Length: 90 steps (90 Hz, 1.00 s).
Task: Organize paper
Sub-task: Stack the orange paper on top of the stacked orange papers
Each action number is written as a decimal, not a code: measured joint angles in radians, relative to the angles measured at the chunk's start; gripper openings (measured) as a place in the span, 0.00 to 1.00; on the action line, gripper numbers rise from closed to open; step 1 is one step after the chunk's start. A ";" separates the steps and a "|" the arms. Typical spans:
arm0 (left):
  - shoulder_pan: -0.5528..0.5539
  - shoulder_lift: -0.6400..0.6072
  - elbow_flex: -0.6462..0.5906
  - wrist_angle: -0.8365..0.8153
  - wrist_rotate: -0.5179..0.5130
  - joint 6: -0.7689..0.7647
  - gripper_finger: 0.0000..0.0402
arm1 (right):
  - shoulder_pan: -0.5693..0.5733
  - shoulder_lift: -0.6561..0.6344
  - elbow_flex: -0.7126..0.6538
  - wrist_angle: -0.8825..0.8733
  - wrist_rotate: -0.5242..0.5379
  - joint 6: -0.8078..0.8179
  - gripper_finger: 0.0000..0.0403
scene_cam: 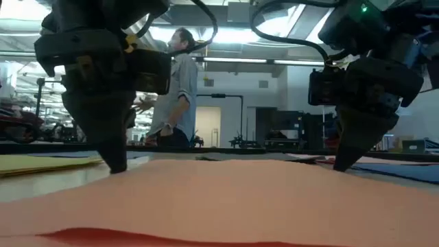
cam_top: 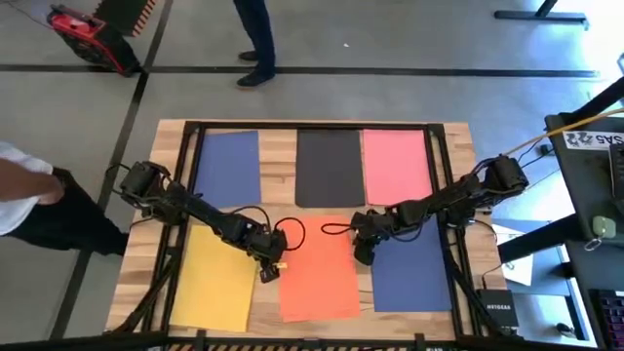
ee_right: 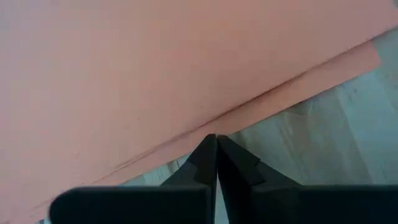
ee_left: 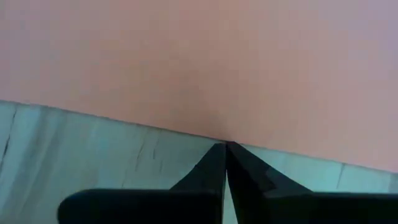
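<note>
Six sheets of paper lie flat on the wooden table [cam_top: 278,156]: blue [cam_top: 226,166], black [cam_top: 330,166] and pink [cam_top: 396,164] along the far side, yellow [cam_top: 214,278], orange [cam_top: 319,268] and a second blue [cam_top: 409,273] along the near side. My left gripper [cam_top: 271,265] is shut, its tips down at the orange sheet's left edge. My right gripper [cam_top: 363,255] is shut at the orange sheet's right edge. In the right wrist view a second orange layer [ee_right: 323,78] peeks out under the top one. My left gripper meets the orange sheet's left edge [ee_left: 211,137] with its shut fingertips [ee_left: 217,155], which come down steeply onto the bare wood beside it. The sheet lies flat. My right gripper has its shut fingertips [ee_right: 208,149] down on the right edge of the orange paper [ee_right: 205,127], where the lower layer sticks out. They point steeply down. The paper lies flat on the table.
Black rails [cam_top: 185,195] of the frame run along the table's left, right and far sides. A person [cam_top: 255,39] stands beyond the far edge, another [cam_top: 24,195] at the left. A black box [cam_top: 497,314] sits at the near right corner.
</note>
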 joint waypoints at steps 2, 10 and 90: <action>0.000 0.000 0.000 0.000 0.000 0.000 0.00 | 0.000 0.000 0.000 0.000 -0.006 0.000 0.00; 0.000 0.000 0.000 -0.001 -0.001 -0.001 0.00 | 0.000 0.000 0.000 -0.001 -0.010 0.000 0.00; 0.011 0.007 0.000 -0.011 0.004 0.041 0.00 | 0.027 0.045 0.070 -0.069 -0.032 -0.037 0.00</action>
